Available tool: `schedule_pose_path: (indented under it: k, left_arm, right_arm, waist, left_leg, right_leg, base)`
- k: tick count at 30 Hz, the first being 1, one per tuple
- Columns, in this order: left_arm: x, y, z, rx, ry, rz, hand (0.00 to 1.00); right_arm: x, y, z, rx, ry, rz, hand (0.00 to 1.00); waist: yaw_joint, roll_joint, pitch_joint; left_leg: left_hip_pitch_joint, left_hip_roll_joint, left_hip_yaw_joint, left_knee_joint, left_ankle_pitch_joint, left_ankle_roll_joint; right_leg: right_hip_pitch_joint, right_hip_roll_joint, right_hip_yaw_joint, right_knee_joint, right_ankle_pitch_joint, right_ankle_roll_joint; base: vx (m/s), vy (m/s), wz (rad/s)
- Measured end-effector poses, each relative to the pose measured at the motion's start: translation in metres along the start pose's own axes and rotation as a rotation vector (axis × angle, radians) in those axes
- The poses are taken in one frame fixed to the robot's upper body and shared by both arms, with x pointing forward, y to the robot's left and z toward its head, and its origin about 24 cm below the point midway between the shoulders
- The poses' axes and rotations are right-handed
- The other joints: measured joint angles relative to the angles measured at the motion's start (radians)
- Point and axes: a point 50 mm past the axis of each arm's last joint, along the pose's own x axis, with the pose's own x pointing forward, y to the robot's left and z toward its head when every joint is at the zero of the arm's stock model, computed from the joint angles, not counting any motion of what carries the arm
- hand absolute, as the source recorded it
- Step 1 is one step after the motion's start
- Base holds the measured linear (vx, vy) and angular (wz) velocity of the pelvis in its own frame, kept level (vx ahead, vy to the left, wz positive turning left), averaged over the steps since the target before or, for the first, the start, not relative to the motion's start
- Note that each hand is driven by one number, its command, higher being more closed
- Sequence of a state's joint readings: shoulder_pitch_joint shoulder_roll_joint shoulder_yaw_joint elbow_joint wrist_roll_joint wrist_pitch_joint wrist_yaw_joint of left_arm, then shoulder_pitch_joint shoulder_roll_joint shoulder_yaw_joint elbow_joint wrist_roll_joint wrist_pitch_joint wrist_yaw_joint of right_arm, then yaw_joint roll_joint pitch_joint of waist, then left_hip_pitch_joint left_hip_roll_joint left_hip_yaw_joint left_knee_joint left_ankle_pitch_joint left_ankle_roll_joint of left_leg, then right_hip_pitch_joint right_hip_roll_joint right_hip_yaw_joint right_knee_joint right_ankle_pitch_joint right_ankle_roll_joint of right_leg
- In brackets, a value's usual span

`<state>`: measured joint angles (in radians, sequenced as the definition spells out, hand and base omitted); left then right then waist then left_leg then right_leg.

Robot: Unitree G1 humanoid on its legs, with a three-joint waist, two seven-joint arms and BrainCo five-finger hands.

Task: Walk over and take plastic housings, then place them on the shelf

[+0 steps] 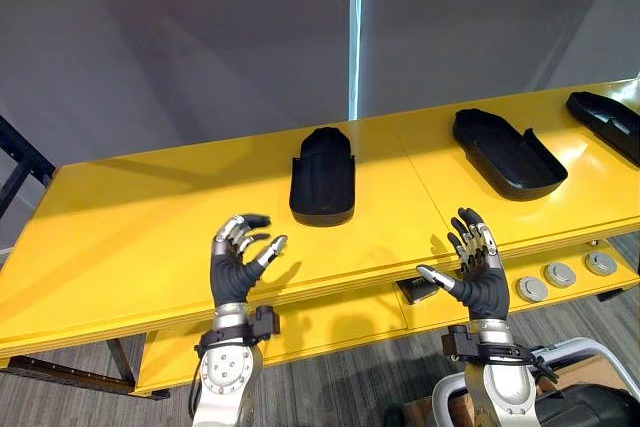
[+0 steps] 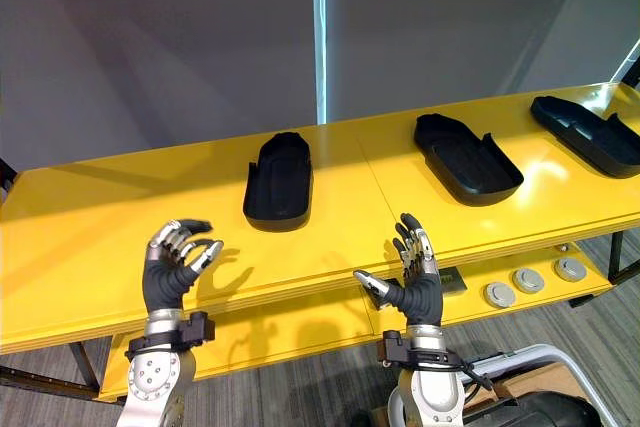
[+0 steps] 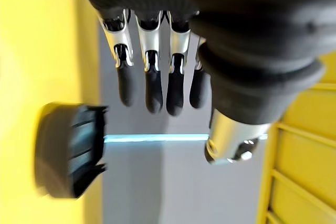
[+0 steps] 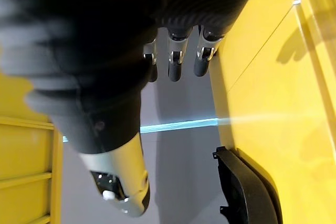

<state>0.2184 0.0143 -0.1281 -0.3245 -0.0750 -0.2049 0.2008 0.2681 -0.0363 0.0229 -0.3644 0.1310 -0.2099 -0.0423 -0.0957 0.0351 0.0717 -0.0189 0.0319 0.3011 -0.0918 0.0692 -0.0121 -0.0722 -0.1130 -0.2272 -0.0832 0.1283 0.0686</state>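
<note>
We see three black moulded housings lying on a long yellow surface (image 1: 130,217), well apart from one another. The rounded black plastic housing (image 1: 323,177) sits near the middle. The open tray-like black plastic housing (image 1: 505,152) lies at 3 o'clock from it, hollow side up. The third black plastic housing (image 1: 610,122) lies beyond that, toward 2 o'clock, and is cut by the view's edge.

Our left hand (image 1: 235,265) hovers at the near edge of the surface, at 7 o'clock from the rounded housing. Its fingers are loosely bent, its thumb is apart, and it holds nothing. Our right hand (image 1: 478,272) is raised at 4 o'clock from that housing, spread wide with fingers straight and thumb out sideways, also empty. Neither hand touches a housing.

Below the surface, a lower yellow shelf (image 1: 330,332) carries three round grey discs (image 1: 560,274) at 3 o'clock from the right hand. A thin light-blue vertical strip (image 1: 355,32) runs up the grey wall at 12 o'clock.
</note>
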Motion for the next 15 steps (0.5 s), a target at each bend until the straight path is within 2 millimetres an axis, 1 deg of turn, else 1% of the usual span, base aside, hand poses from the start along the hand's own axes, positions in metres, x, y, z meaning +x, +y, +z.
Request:
schedule_pose_path:
  k: [2,3,7,12,15]
  left_arm:
    - [-0.001,0.0,-0.003,-0.04,0.019,-0.017,1.0]
    - [-0.002,0.0,-0.007,-0.059,0.036,-0.03,1.0]
    - [-0.005,-0.003,-0.022,-0.092,0.11,-0.076,1.0]
    - [0.001,-0.012,-0.034,-0.088,0.164,-0.135,1.0]
    - [0.011,-0.02,-0.04,-0.085,0.175,-0.164,1.0]
  right_arm:
    - [0.0,-0.001,0.0,0.003,-0.001,-0.008,0.0]
    - [0.0,-0.001,0.0,0.004,0.0,-0.011,0.0]
    - [0.0,0.001,-0.001,0.02,0.0,-0.022,0.0]
    - [0.0,0.002,-0.001,0.032,0.001,-0.028,0.0]
    - [-0.001,0.002,-0.002,0.038,0.002,-0.031,0.0]
  waist:
    - [0.0,-0.005,0.0]
    - [0.0,-0.009,0.0]
    - [0.0,-0.025,0.001]
    - [-0.001,-0.038,0.009]
    - [-0.007,-0.04,0.01]
  left_leg:
    - [0.0,0.0,0.0,0.0,0.001,0.002]
    - [0.0,0.0,0.0,0.0,0.0,0.001]
    - [-0.001,-0.001,0.001,0.0,-0.003,-0.003]
    - [-0.003,-0.001,0.013,0.0,-0.006,-0.006]
    - [-0.006,-0.001,0.028,0.0,-0.008,-0.01]
  right_leg:
    - [0.0,0.0,0.0,0.0,0.0,0.0]
    - [0.0,-0.001,0.0,0.0,0.003,-0.005]
    - [-0.001,-0.001,0.0,0.0,0.002,-0.002]
    - [-0.009,0.0,0.017,0.0,0.001,-0.001]
    - [-0.02,0.001,0.027,0.001,0.001,-0.001]
  base:
    - [0.0,0.0,0.0]
    - [0.0,0.0,0.0]
    - [0.0,0.0,0.0]
    - [-0.03,0.008,-0.07]
    - [-0.04,0.007,-0.13]
